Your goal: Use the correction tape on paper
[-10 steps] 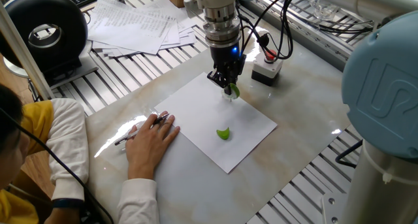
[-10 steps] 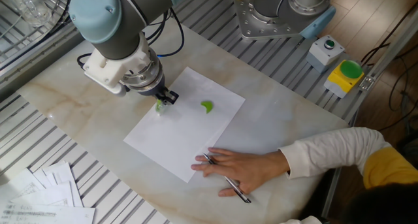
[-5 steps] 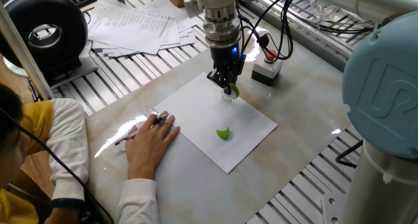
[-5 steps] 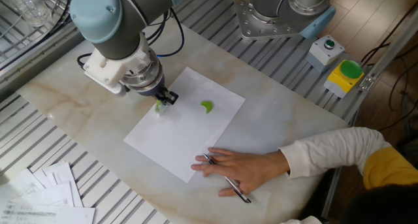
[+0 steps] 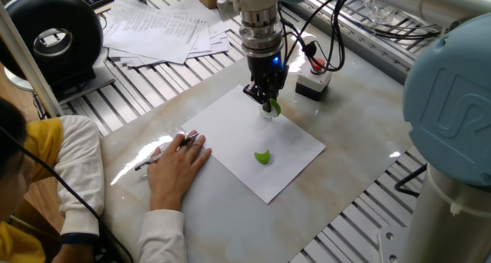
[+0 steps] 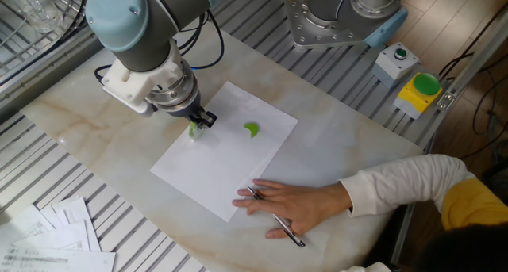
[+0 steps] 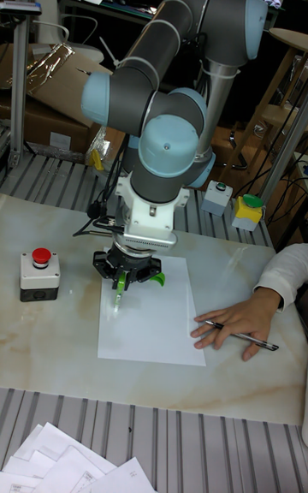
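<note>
Tall fixed view: the gripper (image 7: 125, 281) is seen pointing straight down over the paper (image 7: 154, 322), closed on a small green and white tape dispenser (image 7: 119, 291) whose tip hangs at or just above the sheet; contact cannot be told. The paper serves as the landmark throughout. It lies flat on the table (image 5: 360, 140), and the gripper (image 5: 265, 99) stands just inside its far edge, near the corner closest to the red-button box (image 5: 313, 77). From that spot nearly all of the bare sheet stretches toward the hand (image 5: 178, 165), so a stroke is judged to have its open room that way, along the paper's short axis. A loose green piece (image 5: 263, 156) sits on the paper (image 5: 238, 140) toward its right edge, apart from the gripper and to one side of that line. The hand is pressed on the near corner with a pen (image 6: 274, 216) under it, well apart from the tool, and is judged to keep the sheet from sliding. Outside the far edge little room is left before the box
</note>
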Controlling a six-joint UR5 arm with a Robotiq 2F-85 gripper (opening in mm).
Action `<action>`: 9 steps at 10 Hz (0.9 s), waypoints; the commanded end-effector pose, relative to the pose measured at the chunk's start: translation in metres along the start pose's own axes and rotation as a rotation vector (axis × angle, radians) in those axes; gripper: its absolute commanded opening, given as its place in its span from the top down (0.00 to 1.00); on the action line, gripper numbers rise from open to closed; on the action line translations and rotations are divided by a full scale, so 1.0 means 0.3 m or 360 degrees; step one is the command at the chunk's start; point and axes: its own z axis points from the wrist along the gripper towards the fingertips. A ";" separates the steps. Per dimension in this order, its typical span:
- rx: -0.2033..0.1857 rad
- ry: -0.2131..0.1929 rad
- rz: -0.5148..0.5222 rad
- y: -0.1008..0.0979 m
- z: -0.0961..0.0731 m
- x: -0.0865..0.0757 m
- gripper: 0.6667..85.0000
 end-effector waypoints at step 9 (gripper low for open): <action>-0.0029 0.0040 -0.0001 0.003 0.001 0.034 1.00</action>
